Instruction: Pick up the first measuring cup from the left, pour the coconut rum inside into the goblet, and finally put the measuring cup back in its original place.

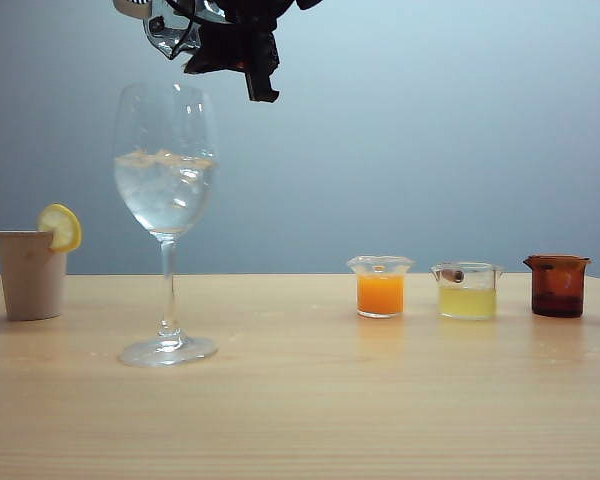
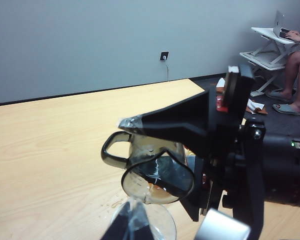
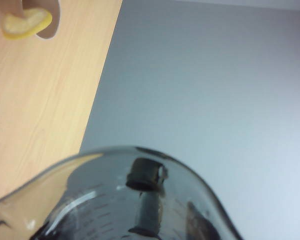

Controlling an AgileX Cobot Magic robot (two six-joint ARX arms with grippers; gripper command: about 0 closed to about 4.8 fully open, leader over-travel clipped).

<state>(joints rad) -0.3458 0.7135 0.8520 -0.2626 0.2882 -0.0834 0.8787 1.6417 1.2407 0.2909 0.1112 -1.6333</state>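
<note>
The right tool [image 1: 242, 52] hangs at the top edge of the exterior view, above and just right of the rim of the tall clear stemmed goblet [image 1: 166, 160]. Its black fingers [image 2: 175, 122] are clamped on the small smoky grey translucent measuring cup [image 2: 157, 172], which is tipped steeply so its flared mouth faces down toward the goblet's bowl. In the left wrist view the cup's dark loop handle sticks out to the side, away from the tool. The right wrist view looks across the cup's curved rim, with faint graduation lines on its wall. The goblet holds clear liquid [image 1: 165, 195] and ice cubes to about the middle of the bowl, and its round foot stands on the light wooden table [image 1: 300, 410], well in from the front edge.

Open table lies between the goblet and the row to its right: a clear cup of orange liquid [image 1: 380, 287], a clear cup of pale yellow liquid [image 1: 467, 290] and an amber-brown cup [image 1: 557, 286], each apart from the next. A beige cup with a lemon slice [image 1: 32, 270] stands near the left edge.

The left tool shows only its fingertips, at the bottom edge of the left wrist view; it is shut and empty.
</note>
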